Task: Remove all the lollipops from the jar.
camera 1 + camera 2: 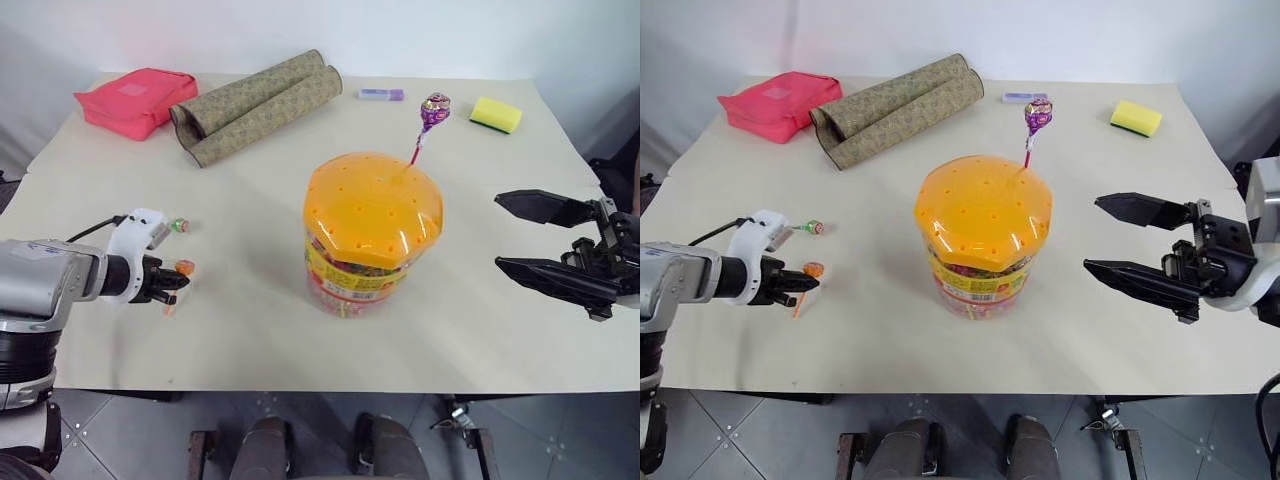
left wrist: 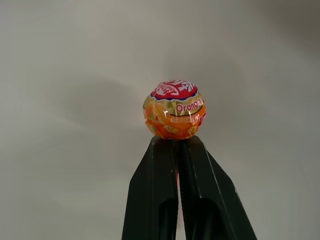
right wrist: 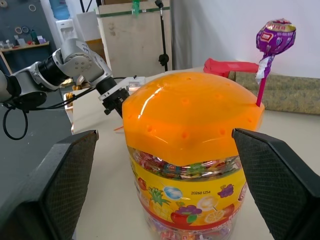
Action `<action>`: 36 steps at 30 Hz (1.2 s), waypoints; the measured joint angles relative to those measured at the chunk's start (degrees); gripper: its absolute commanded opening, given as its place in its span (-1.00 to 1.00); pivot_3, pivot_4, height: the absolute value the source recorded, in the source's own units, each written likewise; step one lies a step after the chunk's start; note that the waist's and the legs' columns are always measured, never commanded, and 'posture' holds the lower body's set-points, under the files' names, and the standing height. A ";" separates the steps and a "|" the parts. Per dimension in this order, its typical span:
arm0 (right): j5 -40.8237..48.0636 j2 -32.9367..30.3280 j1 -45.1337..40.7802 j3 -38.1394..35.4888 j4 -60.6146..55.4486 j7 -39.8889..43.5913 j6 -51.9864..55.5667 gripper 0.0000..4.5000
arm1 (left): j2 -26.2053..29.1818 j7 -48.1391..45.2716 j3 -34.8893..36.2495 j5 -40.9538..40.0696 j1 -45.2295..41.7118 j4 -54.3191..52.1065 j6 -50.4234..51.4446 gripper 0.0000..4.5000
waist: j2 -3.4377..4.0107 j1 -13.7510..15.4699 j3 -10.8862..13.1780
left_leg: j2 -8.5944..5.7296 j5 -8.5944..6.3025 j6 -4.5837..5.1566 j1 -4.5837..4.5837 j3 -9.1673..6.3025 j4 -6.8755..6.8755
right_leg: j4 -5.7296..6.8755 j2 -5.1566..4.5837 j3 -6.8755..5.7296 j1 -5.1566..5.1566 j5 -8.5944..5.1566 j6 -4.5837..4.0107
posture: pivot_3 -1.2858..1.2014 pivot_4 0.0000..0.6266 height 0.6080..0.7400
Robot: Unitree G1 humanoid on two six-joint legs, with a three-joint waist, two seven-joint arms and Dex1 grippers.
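Note:
The jar (image 1: 372,235), a clear tub of sweets with a domed orange lid, stands mid-table. A purple lollipop (image 1: 434,110) on a pink stick rises from a hole in the lid's far right side. My left gripper (image 1: 170,284) hangs low over the table's left part, shut on the stick of the orange lollipop (image 2: 174,110), whose head sits just past the fingertips. A green lollipop (image 1: 179,225) lies on the table just behind it. Right of the jar, my right gripper (image 1: 1092,235) is open and points at the jar without touching it.
At the back of the table lie a pink pouch (image 1: 135,100), a loosely rolled patterned mat, a small purple tube (image 1: 382,94) and a yellow sponge (image 1: 496,114). The table's front edge (image 1: 330,388) runs close below the jar.

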 measured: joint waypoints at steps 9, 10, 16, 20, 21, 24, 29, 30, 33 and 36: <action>-0.52 0.01 -1.45 0.23 0.31 -0.38 0.04 1.00 | 0.68 0.69 -2.89 -0.23 -0.03 2.15 -4.97 -0.67 | 0.13 -0.10 -0.07 | 0.00 0.00 0.00 0.06 0.04 0.00 | 0.05 0.00 0.03 0.00 0.00 0.00 | 0.03 -0.52 1.00; -0.53 0.00 -1.45 0.23 0.31 -0.39 0.04 1.00 | 0.75 0.63 -3.13 -0.33 -0.14 2.16 -5.28 -0.55 | 0.13 -0.10 -0.08 | 0.00 0.00 0.00 0.07 0.04 0.00 | 0.06 0.00 0.04 0.00 0.00 0.00 | 0.03 -0.52 1.00; -1.32 -0.23 -1.41 0.18 0.67 -0.15 0.04 1.00 | 1.29 0.25 -3.59 -0.90 -0.38 2.16 -6.34 0.25 | 0.14 -0.24 -0.08 | 0.01 0.01 -0.01 0.09 0.07 0.00 | 0.09 0.00 0.06 0.00 0.00 0.00 | 0.03 -0.52 1.00; -1.80 -1.26 -1.53 0.06 1.64 0.57 0.03 1.00 | 3.42 -0.51 -3.74 -1.55 -0.90 2.29 -6.73 0.82 | 0.13 -0.35 -0.08 | 0.01 0.01 -0.01 0.07 0.07 -0.01 | 0.08 0.00 0.06 -0.02 0.00 0.00 | 0.03 -0.52 1.00; -2.08 -1.47 -1.67 0.04 2.02 0.83 0.01 1.00 | 3.98 -0.99 -3.74 -1.96 -1.60 2.26 -6.90 0.96 | 0.13 -0.30 -0.07 | 0.01 0.01 -0.01 0.06 0.06 -0.01 | 0.07 0.00 0.05 -0.02 0.00 0.00 | 0.03 -0.52 1.00; -2.86 -1.77 -1.92 0.04 2.77 1.22 -0.14 1.00 | 5.67 -2.58 -3.72 -2.72 -3.97 2.22 -8.40 0.99 | 0.13 -0.19 -0.07 | 0.00 0.00 -0.01 0.04 0.07 0.00 | 0.05 0.00 0.05 -0.02 0.00 0.00 | 0.03 -0.52 1.00; -3.97 -1.84 -2.35 0.03 3.41 1.64 -0.24 1.00 | 6.45 -6.01 -3.59 -4.75 -7.73 2.36 -12.29 0.99 | 0.12 -0.30 -0.07 | 0.00 0.01 -0.01 0.03 0.08 -0.01 | 0.05 0.00 0.04 -0.03 0.00 0.00 | 0.03 -0.52 1.00; -4.28 -1.89 -2.55 0.02 3.61 1.64 -0.24 1.00 | 6.45 -6.92 -3.47 -5.27 -8.85 2.36 -13.50 0.99 | 0.11 -0.27 -0.06 | 0.00 0.01 -0.01 0.01 0.07 0.00 | 0.05 0.00 0.03 -0.04 0.00 0.00 | 0.03 -0.52 1.00; -4.99 -2.77 -3.57 -0.03 4.44 1.39 -0.15 1.00 | 3.63 -9.81 0.83 -8.04 -13.18 3.00 -19.72 0.99 | 0.11 -0.12 -0.06 | 0.00 0.00 -0.01 -0.01 0.07 0.02 | 0.04 0.00 0.02 -0.04 0.00 0.00 | 0.03 -0.52 1.00; -5.59 -3.59 -5.25 -0.05 5.07 0.13 0.09 1.00 | -0.95 -12.90 5.20 -11.09 -15.71 5.12 -27.06 0.99 | 0.13 -0.33 -0.07 | -0.01 0.01 -0.01 0.01 0.08 0.00 | 0.04 0.00 0.02 -0.03 0.00 0.00 | 0.03 -0.52 1.00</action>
